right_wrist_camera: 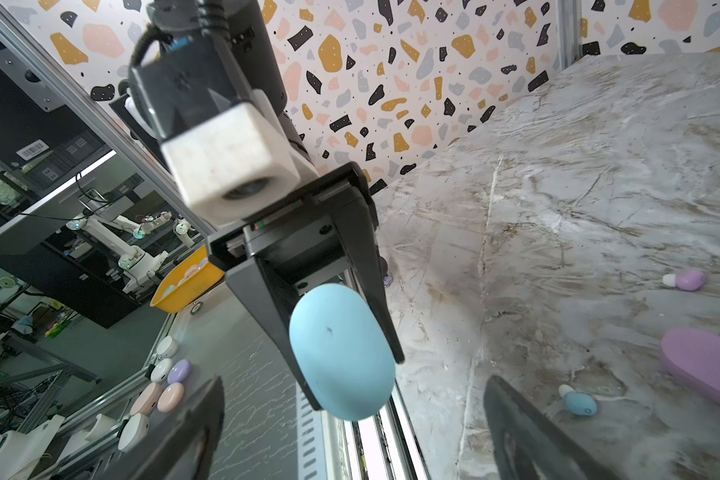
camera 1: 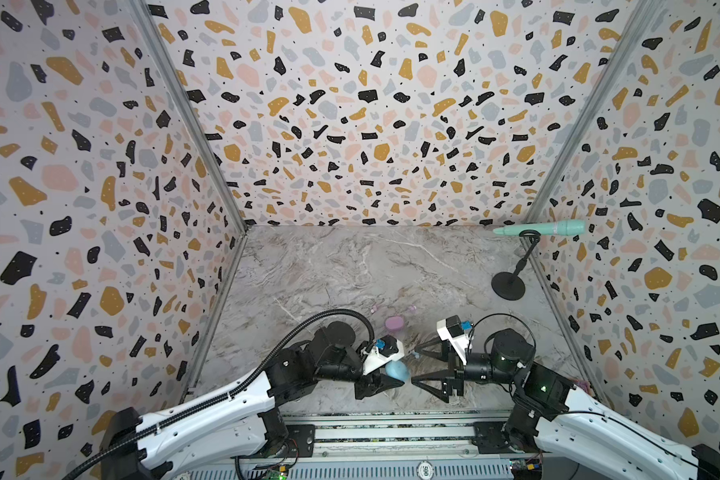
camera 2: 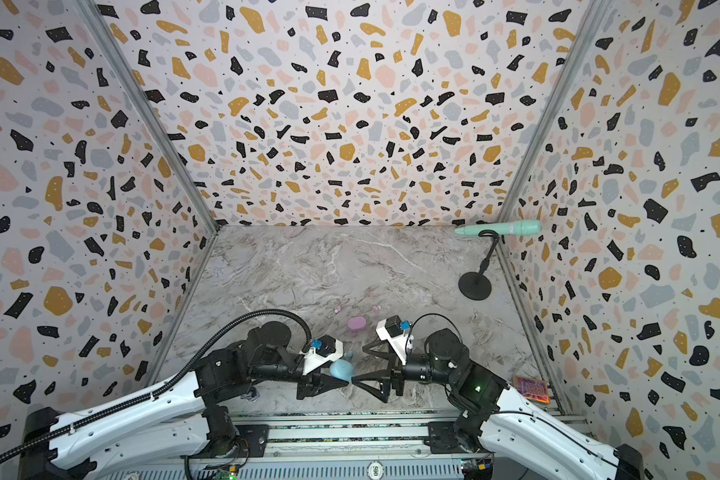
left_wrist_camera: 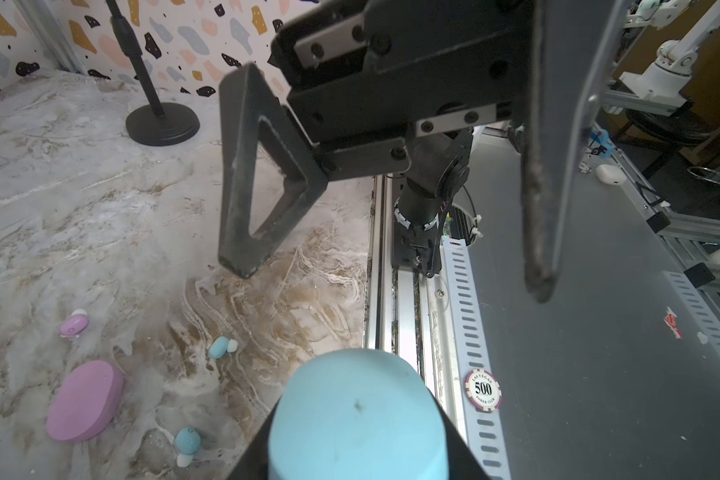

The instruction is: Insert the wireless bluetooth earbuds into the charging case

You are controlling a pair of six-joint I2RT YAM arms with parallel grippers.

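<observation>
A pale blue oval charging case (camera 1: 396, 370) (camera 2: 341, 369) (right_wrist_camera: 341, 353), lid closed, hangs above the table's front edge. My left gripper (camera 1: 404, 379) (left_wrist_camera: 358, 453) is shut on it. My right gripper (camera 1: 414, 365) (camera 2: 358, 364) (right_wrist_camera: 350, 432) faces it from the right, open and empty, with its fingertips still short of the case. Two blue earbuds (left_wrist_camera: 221, 347) (left_wrist_camera: 188, 442) lie on the marble beside a pink case (camera 1: 393, 323) (left_wrist_camera: 85, 401). Two pink earbuds (camera 1: 374, 308) (camera 1: 411, 308) lie just behind that case.
A black stand (camera 1: 508, 284) holding a mint microphone (camera 1: 549, 228) stands at the back right. The metal rail (camera 1: 391, 428) runs along the front edge, with a poker chip (left_wrist_camera: 483, 390) on it. Patterned walls close in three sides.
</observation>
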